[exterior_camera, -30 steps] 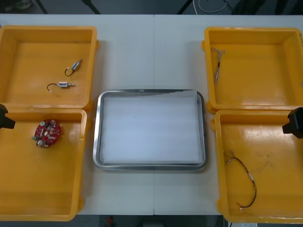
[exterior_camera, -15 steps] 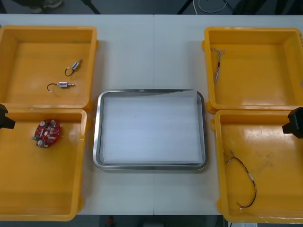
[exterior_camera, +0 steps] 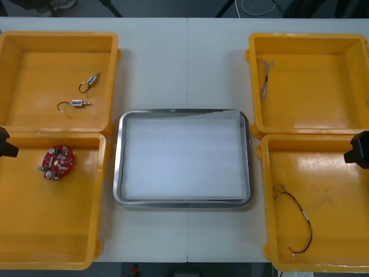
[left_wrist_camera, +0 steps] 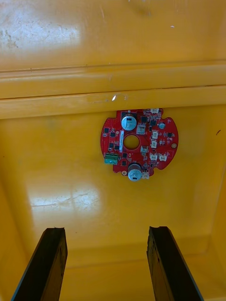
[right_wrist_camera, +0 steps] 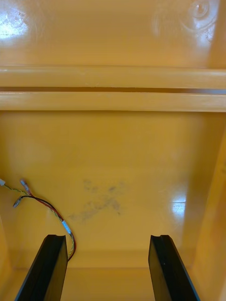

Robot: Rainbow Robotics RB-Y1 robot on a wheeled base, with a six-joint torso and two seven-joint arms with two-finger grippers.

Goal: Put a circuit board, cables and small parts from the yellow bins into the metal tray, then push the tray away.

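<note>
Your left gripper (left_wrist_camera: 106, 231) sits at the table's left edge, over the near-left yellow plastic bin (exterior_camera: 52, 219), with its two black fingers (left_wrist_camera: 52, 263) spread wide and nothing between them. The round red circuit board (exterior_camera: 57, 163) lies flat on that bin's floor, close to the wall shared with the far bin. In the left wrist view it lies ahead of the fingers, well apart from both tips. In the far-left yellow plastic bin (exterior_camera: 57, 36) there are two small metal parts (exterior_camera: 89, 81), each with a thin wire hook, lying near one another and not touching. The shiny rectangular metal tray (exterior_camera: 119, 156), white inside, stands between the bin pairs on the light table (exterior_camera: 187, 63) and holds nothing. On the right, the far-right yellow plastic bin (exterior_camera: 311, 37) holds a thin pale twisted cable (exterior_camera: 264, 81) stretched along its tray-side wall. The near-right yellow plastic bin (exterior_camera: 334, 190) holds a thin dark cable (exterior_camera: 301, 218) curved on its floor, toward the tray side. Your right gripper (right_wrist_camera: 107, 237) hangs at the table's right edge over this near bin, fingers parted and gripping nothing. In the right wrist view the dark cable curls close past one fingertip, and you cannot tell whether they touch.
</note>
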